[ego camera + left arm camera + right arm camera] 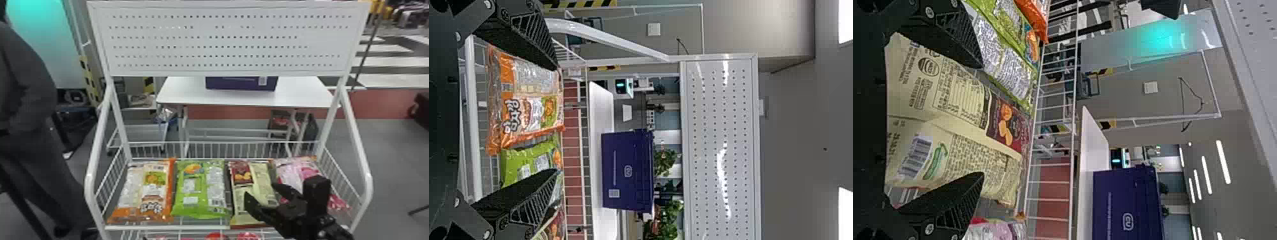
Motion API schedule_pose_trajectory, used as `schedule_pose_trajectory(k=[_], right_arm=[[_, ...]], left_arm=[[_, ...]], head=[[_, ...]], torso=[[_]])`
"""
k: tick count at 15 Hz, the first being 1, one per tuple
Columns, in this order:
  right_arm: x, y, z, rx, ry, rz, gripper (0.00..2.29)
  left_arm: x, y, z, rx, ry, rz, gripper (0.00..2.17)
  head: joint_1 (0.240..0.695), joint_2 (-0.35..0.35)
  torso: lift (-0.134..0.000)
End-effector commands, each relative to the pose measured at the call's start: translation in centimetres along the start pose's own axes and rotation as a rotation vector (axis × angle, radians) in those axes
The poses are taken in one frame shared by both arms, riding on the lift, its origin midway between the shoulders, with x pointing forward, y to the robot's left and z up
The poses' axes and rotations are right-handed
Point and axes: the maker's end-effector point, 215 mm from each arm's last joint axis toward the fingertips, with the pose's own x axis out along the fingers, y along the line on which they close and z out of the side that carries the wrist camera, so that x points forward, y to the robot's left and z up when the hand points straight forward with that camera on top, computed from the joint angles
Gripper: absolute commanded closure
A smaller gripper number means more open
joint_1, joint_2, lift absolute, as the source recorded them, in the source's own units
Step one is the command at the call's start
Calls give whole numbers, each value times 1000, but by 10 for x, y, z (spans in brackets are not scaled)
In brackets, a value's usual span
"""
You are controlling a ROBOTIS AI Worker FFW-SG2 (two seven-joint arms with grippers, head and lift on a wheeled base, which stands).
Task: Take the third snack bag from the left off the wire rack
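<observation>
Cream snack bag [250, 186] w/ dark-red panel, lying flat, 3rd from left in white wire rack [207, 149]

The wire rack [93, 172] is viewed by the head camera from the front and above, looking forward and down; both wrist views are taken low and close over its shelf, facing likewise — the pegboard [223, 38], blue box [241, 83], orange bag [145, 191] and green bag [201, 188] are shared by all.
</observation>
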Motion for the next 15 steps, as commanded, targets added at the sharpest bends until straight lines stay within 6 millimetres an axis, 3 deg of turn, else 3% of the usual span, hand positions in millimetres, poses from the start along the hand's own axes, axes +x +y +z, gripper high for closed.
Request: schedule_pose_trajectory(k=[1,6,8,9,10,15], right_arm=[[25,10,-7,8,29,23,130],[44,16,-29,10,130,50,235],[42,17,-37,16,155,55,917],[40,20,-42,23,174,58,1713],[39,23,-39,22,175,61,2145],[35,24,-28,3,162,59,2243]], left_arm=[[0,3,-1,6,1,4,167],[1,4,-3,9,2,5,167],[2,4,-2,11,0,5,167],[2,4,-2,12,-1,5,167],[3,4,-1,12,-3,4,167],[3,4,-1,8,-3,6,167]], head=[[499,0],[499,0],[499,0],[499,0],[499,0],[499,0]], torso=[[0],[0],[0],[0],[0],[0]])
